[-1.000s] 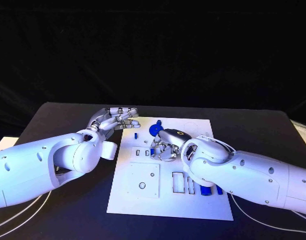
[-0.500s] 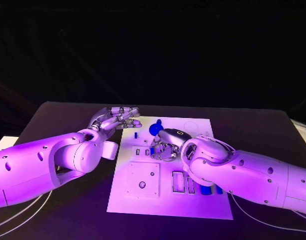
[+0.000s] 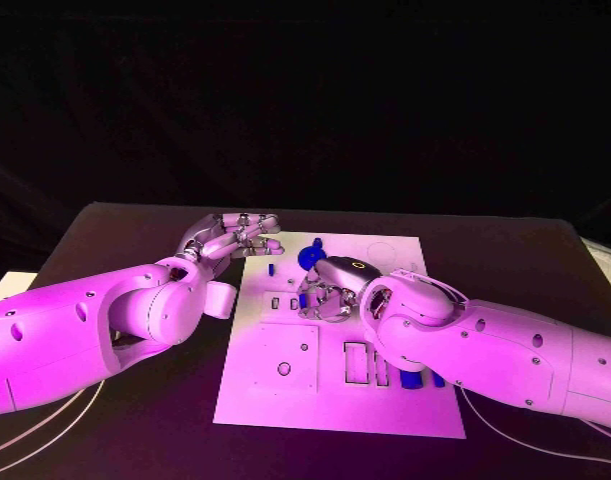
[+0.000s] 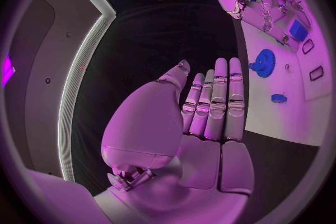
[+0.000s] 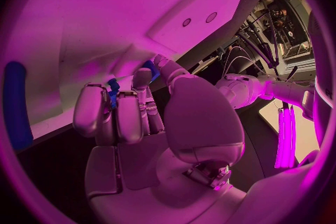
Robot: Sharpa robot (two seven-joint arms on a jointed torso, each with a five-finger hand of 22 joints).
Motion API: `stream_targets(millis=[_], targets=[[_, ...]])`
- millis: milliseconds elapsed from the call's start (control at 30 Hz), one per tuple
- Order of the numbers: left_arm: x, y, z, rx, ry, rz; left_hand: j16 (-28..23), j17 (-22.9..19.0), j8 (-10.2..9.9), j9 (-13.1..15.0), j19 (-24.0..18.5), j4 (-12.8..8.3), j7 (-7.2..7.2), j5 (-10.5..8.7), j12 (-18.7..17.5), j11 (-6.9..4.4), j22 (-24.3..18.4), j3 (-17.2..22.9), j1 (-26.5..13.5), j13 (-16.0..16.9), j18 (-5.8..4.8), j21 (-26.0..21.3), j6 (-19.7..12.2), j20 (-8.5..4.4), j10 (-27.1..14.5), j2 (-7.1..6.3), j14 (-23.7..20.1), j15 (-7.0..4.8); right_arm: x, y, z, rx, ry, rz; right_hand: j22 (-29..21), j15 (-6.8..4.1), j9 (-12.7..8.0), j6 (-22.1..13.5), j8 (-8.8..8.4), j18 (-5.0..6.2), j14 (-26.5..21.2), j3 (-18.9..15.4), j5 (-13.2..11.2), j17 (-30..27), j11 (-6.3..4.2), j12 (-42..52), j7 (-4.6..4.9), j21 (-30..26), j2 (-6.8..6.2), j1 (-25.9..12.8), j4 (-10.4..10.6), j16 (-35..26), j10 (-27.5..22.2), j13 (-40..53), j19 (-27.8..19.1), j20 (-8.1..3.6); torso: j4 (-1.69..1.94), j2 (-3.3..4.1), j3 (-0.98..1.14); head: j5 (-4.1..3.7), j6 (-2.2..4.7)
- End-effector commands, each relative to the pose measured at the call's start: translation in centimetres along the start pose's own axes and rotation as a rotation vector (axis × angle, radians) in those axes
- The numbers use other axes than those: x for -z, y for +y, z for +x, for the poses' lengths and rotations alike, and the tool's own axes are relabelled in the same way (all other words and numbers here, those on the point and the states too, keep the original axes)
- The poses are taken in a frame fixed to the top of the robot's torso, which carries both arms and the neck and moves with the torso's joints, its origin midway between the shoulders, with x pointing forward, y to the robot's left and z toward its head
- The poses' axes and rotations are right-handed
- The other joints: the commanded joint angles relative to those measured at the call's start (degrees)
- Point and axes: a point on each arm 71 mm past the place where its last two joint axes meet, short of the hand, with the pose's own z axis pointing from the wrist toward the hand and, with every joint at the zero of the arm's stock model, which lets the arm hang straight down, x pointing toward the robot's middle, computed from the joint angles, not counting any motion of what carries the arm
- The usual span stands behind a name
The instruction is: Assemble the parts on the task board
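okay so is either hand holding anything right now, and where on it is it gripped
The right hand pinches a small blue part between its fingertips; where along the part cannot be told. The left hand holds nothing, fingers straight beside the task board.

White task board (image 3: pixel 392 400) laid on black table (image 3: pixel 118 240). Left hand (image 3: pixel 233 238) positioned at its far-left corner. Right hand (image 3: pixel 331 290) lowered over blue parts (image 3: pixel 310 257).

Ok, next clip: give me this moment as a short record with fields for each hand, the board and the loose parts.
left hand: fingers straight and together, holding nothing, at the task board's far left corner
right hand: fingers curled down over the board's middle, a small blue part between them
task board: white plate flat on the black table
blue gear: lying on the board near the right hand
grasp: whether the blue part is firmly held is unclear
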Motion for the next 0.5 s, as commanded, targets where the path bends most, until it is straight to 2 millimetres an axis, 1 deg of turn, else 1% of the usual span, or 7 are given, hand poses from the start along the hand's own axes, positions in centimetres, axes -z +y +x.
stream_targets(millis=[33,133,267,400,500], targets=[[0.0,-0.1,0.4,0.005,0.029,0.007,-0.1,0.1,-0.4,0.0,-0.3,-0.1,0.27,0.31,-0.4,0.13,-0.1,0.1,0.0,0.0,0.5,-0.2,0.0,-0.04,0.0,0.14,-0.6,0.01,0.1,-0.1,0.1,0.007,-0.011,-0.004,-0.8,0.4,-0.1,-0.6,-0.22,0.22,1.6,-0.6,-0.4,-0.7,0.0,-1.7,0.05,-0.5,-0.12,-0.6,0.1,-0.6,-1.2,-1.5,-0.7,0.01,-0.02,-0.01,0.01,-0.02,-0.05],[0.0,-0.1,0.3,0.005,0.029,0.006,-0.1,0.1,-0.4,0.0,-0.3,-0.1,0.27,0.31,-0.4,0.13,-0.1,0.1,0.0,0.0,0.5,-0.2,0.0,-0.04,0.0,0.14,-0.6,0.01,0.1,-0.1,0.0,0.004,-0.019,-0.007,-1.2,0.46,-0.1,-0.9,-0.32,0.29,1.5,-1.2,-0.4,-1.0,0.08,-2.5,0.13,-0.8,-0.24,-0.8,0.2,-0.9,-1.7,-2.3,-0.9,0.08,-0.03,-0.03,0.04,-0.02,-0.13],[0.0,0.0,0.3,0.005,0.029,0.005,-0.1,0.1,-0.4,0.0,-0.3,-0.1,0.27,0.31,-0.4,0.13,-0.1,0.1,0.0,0.0,0.5,-0.2,0.0,-0.04,0.0,0.14,-0.6,0.01,0.2,0.0,-0.2,-0.005,-0.046,-0.016,-1.8,0.61,-0.3,-1.8,-0.52,0.39,1.4,-2.2,-0.2,-1.5,0.26,-3.6,0.32,-1.2,-0.5,-0.9,0.5,-1.3,-2.5,-3.4,-1.3,0.2,-0.02,-0.01,0.03,-0.05,-0.07],[-0.1,0.0,0.3,0.005,0.031,0.004,-0.1,0.1,-0.4,0.0,-0.3,-0.1,0.27,0.31,-0.4,0.13,-0.1,0.1,0.0,0.0,0.5,-0.2,0.0,-0.04,0.0,0.14,-0.6,0.01,0.4,0.3,-0.6,-0.023,-0.106,-0.045,-1.9,0.71,-0.5,-2.3,-0.58,0.39,1.4,-3.1,0.0,-1.5,0.39,-4.0,0.45,-1.3,-0.74,-0.9,0.6,-1.4,-2.9,-4.0,-1.3,0.29,0.0,-0.02,0.04,-0.09,-0.08],[-0.1,0.0,0.3,0.0,0.036,-0.001,0.3,0.3,-0.3,0.1,0.0,-0.2,0.22,0.28,-0.4,0.06,0.0,0.3,-0.3,0.0,0.61,-0.1,0.1,-0.09,0.0,0.19,0.0,-0.14,1.0,0.6,-1.2,-0.05,-0.181,-0.105,-2.2,0.89,-0.8,-3.5,-0.73,0.44,1.4,-4.6,0.3,-1.7,0.62,-4.0,0.71,-1.5,-1.08,-0.7,0.8,-1.7,-3.3,-4.3,-1.4,0.43,0.03,-0.04,0.07,0.01,-0.1]])
